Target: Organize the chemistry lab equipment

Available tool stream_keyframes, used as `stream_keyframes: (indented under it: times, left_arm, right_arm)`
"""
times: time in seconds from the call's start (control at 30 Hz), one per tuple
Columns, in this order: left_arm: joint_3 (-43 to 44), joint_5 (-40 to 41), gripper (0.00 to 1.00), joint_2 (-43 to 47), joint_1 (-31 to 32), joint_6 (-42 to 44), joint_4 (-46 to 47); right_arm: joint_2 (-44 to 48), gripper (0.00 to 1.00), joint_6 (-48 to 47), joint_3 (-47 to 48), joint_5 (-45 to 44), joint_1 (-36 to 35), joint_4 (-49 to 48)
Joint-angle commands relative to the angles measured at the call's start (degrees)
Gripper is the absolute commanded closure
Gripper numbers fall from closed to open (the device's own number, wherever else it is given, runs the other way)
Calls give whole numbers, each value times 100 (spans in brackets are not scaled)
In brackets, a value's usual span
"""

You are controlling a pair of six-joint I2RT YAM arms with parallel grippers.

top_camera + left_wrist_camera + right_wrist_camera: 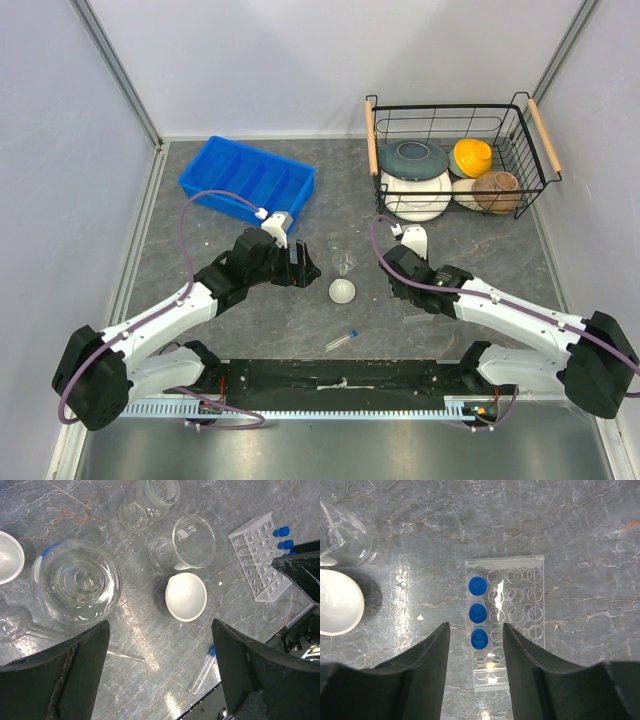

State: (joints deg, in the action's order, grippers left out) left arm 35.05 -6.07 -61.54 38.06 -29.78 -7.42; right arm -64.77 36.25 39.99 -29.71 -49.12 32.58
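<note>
Here, spread right fingers (415,680) bracket the rack (520,600) edge, open tabletop (580,535) beyond.

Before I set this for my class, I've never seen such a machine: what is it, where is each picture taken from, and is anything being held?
Two robot arms are bolted to the near edge of a table. One picture looks down from above; the other two come from cameras on each wrist. The left gripper hangs open over glass beakers and a white dish. The right gripper is open above a clear rack with three blue-capped tubes. One loose tube lies on the table. Nothing is held.
</note>
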Motion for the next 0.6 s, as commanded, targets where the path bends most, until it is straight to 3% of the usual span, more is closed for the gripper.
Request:
stream_keyframes:
  times: [0.0,0.1,0.33,0.57]
  left_arm:
    - [195,-79,12,133,25,-19,-14]
    - [283,-88,15,-7,244,86,-110]
    - [503,921,16,-244,1657,166,-532]
    - [249,1318,20,-718,2573,200,-392]
  right_arm:
    - [131,45,5,457,-219,-80,249]
    - [219,41,-4,650,-280,-141,459]
    - [579,39,-30,1028,-570,-185,1074]
    - [878,39,-65,1213,-562,-194,1356]
